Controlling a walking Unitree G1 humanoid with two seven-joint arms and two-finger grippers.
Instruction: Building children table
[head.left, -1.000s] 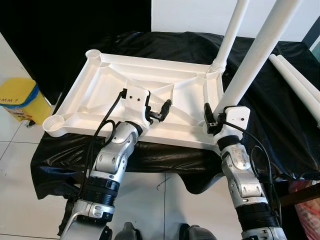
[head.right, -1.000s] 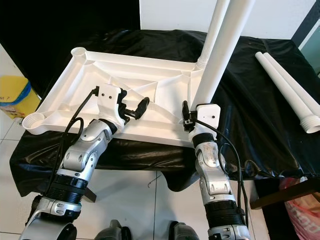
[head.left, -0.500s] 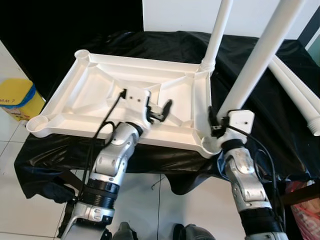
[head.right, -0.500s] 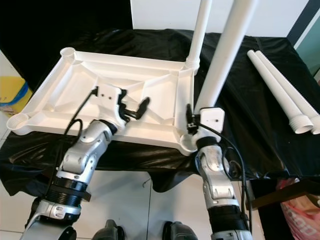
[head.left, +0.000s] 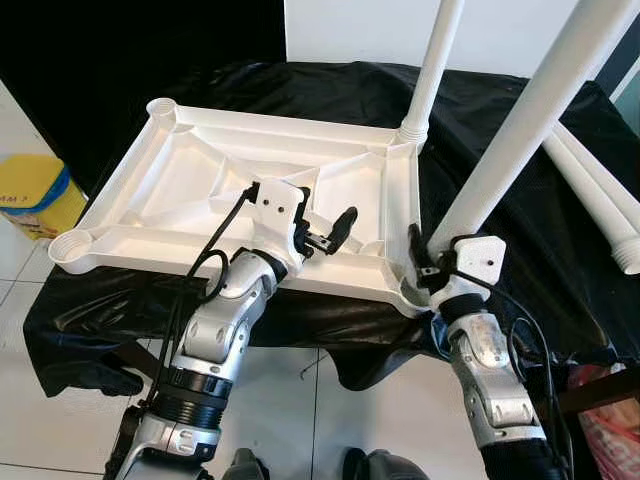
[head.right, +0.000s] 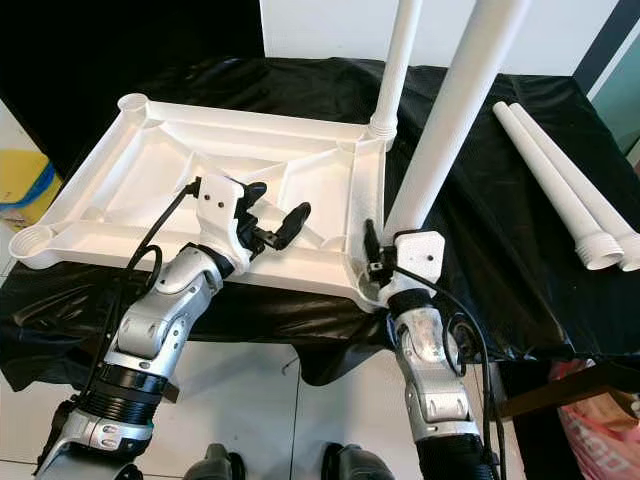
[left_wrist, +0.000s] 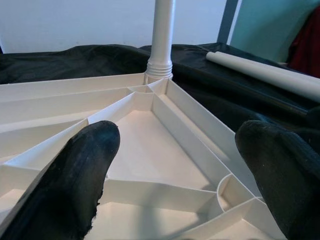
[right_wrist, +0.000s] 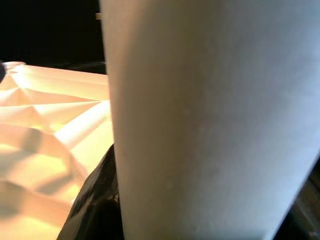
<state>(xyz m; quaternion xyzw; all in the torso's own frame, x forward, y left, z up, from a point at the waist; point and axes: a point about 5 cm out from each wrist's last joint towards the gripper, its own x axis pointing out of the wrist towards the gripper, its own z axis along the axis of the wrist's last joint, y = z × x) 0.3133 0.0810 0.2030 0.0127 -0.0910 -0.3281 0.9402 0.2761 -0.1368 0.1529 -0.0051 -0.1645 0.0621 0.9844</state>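
The right claw, clamped on a white leg, has lowered its end to the tabletop's near-right corner socket; seating remains. The left claw hovers open, empty.

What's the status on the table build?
Right gripper shut on a leg at the near right socket. Left gripper open, over the tabletop. One leg stands in the far right socket, two spare legs on the cloth.
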